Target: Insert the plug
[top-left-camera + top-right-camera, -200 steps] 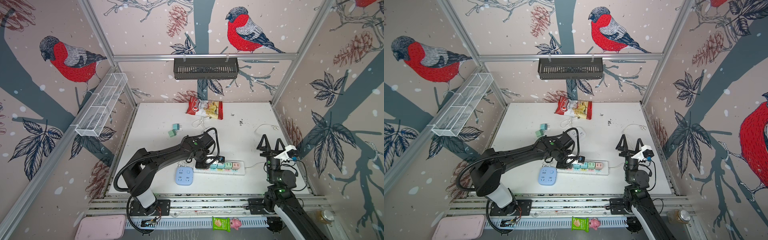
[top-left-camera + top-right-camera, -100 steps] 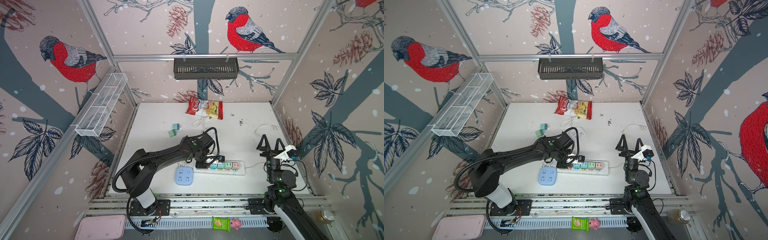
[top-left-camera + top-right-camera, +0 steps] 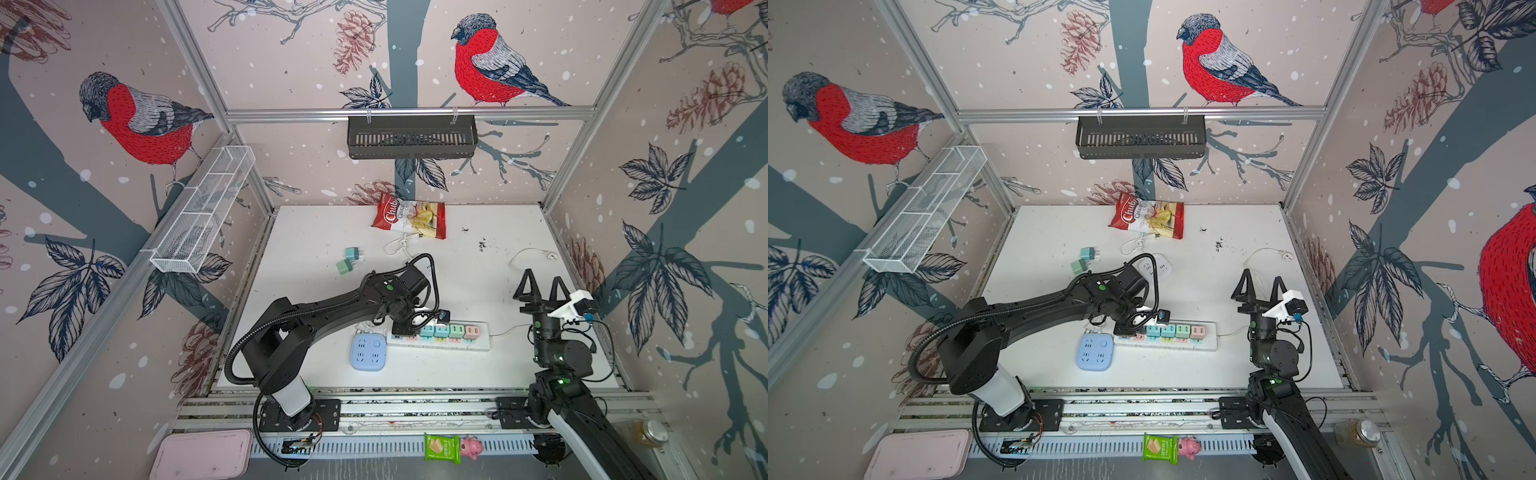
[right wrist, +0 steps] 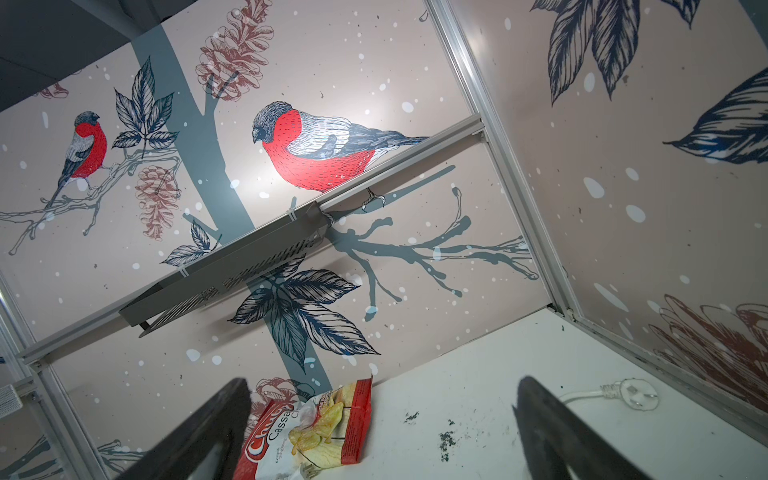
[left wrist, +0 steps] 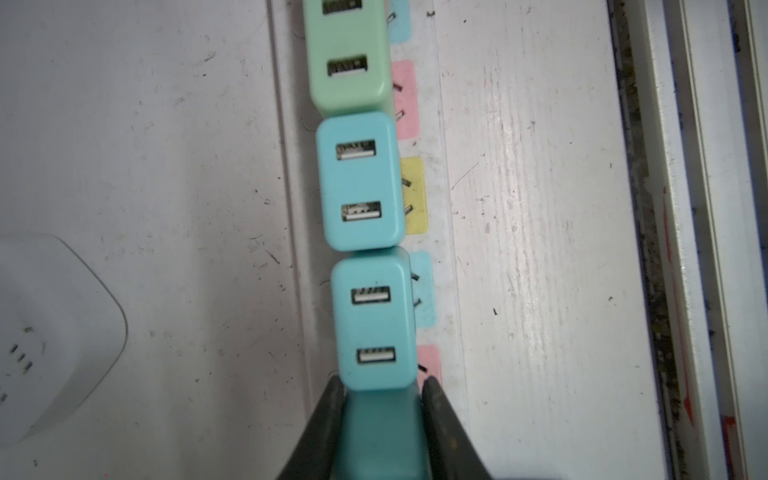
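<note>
A white power strip (image 3: 478,343) (image 3: 1209,343) lies near the table's front, with a row of pastel plugs (image 3: 449,331) (image 3: 1175,331) standing in it. My left gripper (image 3: 405,328) (image 3: 1125,328) sits low over the strip's left end. In the left wrist view that gripper (image 5: 380,384) is shut on a teal plug (image 5: 382,432), which stands next to the row's last teal plug (image 5: 374,324) on the strip (image 5: 291,166). Its prongs are hidden. My right gripper (image 3: 542,286) (image 3: 1262,286) (image 4: 382,395) is raised at the right, pointing up, open and holding nothing.
A blue socket block (image 3: 369,352) lies just left of the strip, and a white socket block (image 3: 1156,266) lies behind my left arm. Two loose green plugs (image 3: 347,259), a chips bag (image 3: 409,220) and a white corded plug (image 3: 550,256) (image 4: 631,395) lie farther back.
</note>
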Robot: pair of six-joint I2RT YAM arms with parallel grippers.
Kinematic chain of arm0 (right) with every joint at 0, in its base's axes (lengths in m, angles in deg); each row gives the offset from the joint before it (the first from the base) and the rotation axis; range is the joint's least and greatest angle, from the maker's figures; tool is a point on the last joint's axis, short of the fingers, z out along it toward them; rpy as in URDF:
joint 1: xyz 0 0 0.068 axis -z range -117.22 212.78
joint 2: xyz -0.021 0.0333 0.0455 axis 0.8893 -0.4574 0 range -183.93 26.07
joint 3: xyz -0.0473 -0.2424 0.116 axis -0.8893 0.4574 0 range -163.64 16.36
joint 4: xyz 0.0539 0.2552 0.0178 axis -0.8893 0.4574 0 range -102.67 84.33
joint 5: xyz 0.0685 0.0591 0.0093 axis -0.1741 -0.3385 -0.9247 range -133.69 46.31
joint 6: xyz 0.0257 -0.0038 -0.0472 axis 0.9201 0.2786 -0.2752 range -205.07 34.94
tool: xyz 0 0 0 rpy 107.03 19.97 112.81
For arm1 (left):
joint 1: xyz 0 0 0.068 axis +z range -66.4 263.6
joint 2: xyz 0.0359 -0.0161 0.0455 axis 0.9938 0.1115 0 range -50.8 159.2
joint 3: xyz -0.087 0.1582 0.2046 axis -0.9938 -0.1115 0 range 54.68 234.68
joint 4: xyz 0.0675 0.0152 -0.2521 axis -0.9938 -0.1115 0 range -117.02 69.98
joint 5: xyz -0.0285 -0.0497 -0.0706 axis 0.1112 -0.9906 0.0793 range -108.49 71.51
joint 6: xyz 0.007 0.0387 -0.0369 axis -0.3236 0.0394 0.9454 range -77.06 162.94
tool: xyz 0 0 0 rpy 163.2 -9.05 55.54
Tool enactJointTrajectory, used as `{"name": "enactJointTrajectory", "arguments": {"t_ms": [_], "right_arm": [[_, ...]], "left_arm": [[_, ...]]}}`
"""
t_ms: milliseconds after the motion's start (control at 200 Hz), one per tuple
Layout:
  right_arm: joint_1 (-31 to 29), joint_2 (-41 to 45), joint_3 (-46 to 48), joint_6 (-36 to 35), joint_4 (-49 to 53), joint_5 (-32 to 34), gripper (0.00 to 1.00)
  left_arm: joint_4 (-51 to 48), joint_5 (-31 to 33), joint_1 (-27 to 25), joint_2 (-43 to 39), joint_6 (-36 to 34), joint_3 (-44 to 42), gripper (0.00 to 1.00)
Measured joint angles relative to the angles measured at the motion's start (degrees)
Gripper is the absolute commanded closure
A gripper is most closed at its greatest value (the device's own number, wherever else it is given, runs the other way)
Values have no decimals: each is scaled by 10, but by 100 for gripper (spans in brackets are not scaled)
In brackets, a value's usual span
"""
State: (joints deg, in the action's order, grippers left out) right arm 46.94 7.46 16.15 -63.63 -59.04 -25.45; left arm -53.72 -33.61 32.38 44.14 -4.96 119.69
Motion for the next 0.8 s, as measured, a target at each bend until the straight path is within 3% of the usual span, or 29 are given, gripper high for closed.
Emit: {"name": "enactJointTrajectory", "arguments": {"t_ms": [800], "right_arm": [[5,0,0,10,0,0,0]], "left_arm": [[-1,15,-11,6,14,-3,100]]}}
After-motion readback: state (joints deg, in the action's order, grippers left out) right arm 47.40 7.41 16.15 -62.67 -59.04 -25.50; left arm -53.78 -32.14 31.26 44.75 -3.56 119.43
